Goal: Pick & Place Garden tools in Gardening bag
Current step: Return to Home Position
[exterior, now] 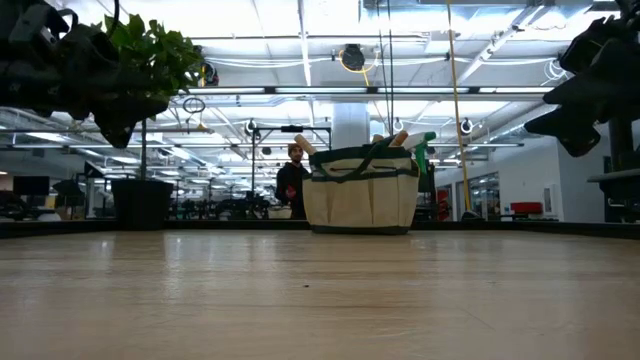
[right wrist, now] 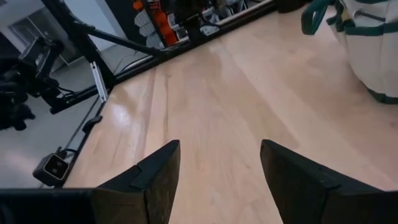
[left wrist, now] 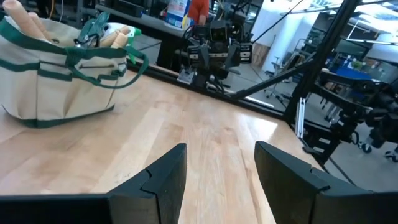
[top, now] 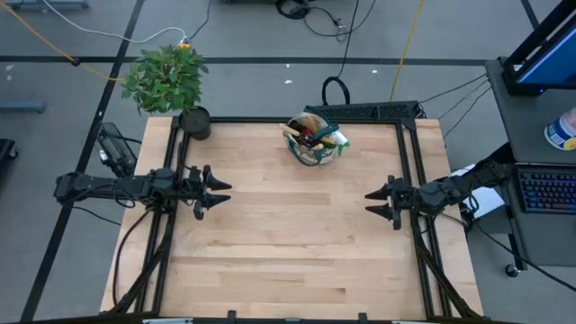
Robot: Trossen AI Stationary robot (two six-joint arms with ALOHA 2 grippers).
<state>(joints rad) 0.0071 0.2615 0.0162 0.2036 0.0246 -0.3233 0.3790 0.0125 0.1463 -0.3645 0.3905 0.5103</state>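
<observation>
The beige gardening bag (top: 314, 139) with dark green trim stands on its base at the table's far middle, also in the low view (exterior: 361, 200) and the left wrist view (left wrist: 56, 74). Wooden tool handles (left wrist: 25, 25), a green spray bottle (exterior: 420, 145) and other tools stick out of its mouth. My left gripper (top: 223, 195) is open and empty above the table's left side. My right gripper (top: 371, 202) is open and empty above the table's right side. Both point toward the table's middle.
A leafy green plant (top: 166, 79) in a black pot (top: 194, 123) stands at the table's far left corner. A black frame (top: 360, 112) runs along the table's far edge. A person (exterior: 292, 180) stands in the room beyond the table.
</observation>
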